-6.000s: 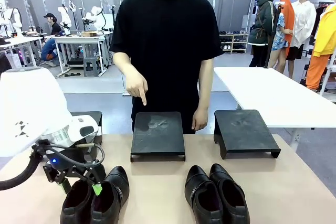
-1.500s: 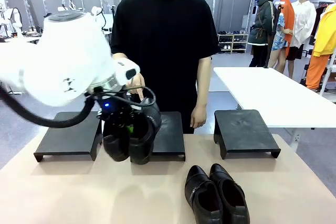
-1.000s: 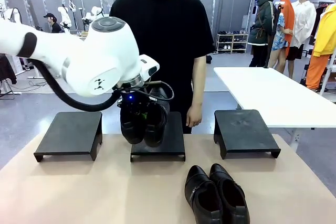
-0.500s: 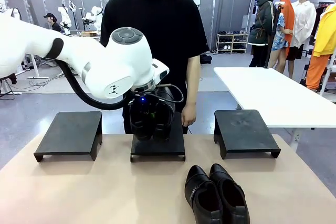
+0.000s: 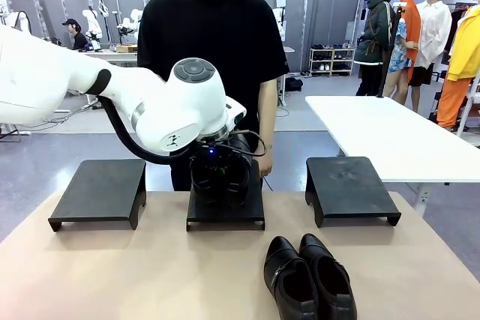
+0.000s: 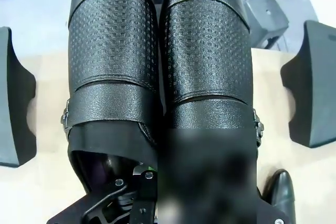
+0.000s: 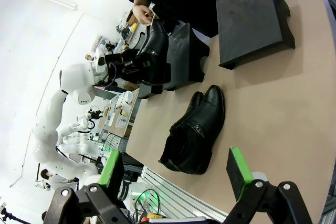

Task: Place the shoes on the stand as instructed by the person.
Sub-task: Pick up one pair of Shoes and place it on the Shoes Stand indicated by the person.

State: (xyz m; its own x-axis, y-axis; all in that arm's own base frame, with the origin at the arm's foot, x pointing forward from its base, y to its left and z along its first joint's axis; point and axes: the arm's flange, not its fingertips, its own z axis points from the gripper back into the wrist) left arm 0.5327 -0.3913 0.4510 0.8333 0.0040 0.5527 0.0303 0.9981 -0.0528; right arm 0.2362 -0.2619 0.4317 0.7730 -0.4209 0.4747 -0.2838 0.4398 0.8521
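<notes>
Swung down onto the middle stand (image 5: 225,213) the person (image 5: 217,50) picked, shoes (image 5: 222,182) pinched together as a pair by the clamped left gripper (image 5: 214,161), right gripper (image 7: 176,174) spread idle.

left gripper (image 5: 215,170) — clamped tight, over middle | right gripper (image 7: 175,166) — jaws spread wide

Over the middle stand (image 5: 225,213), the left arm's white wrist (image 5: 193,106) covers much of the held pair (image 5: 221,181), so there's no telling if the soles touch the stand. The left gripper (image 5: 214,164) has its fingertips buried among the shoes. In front of the stand, the second pair (image 5: 309,279) runs off the bottom edge. In the left wrist view the toes are cropped and a blur covers one shoe's opening.
</notes>
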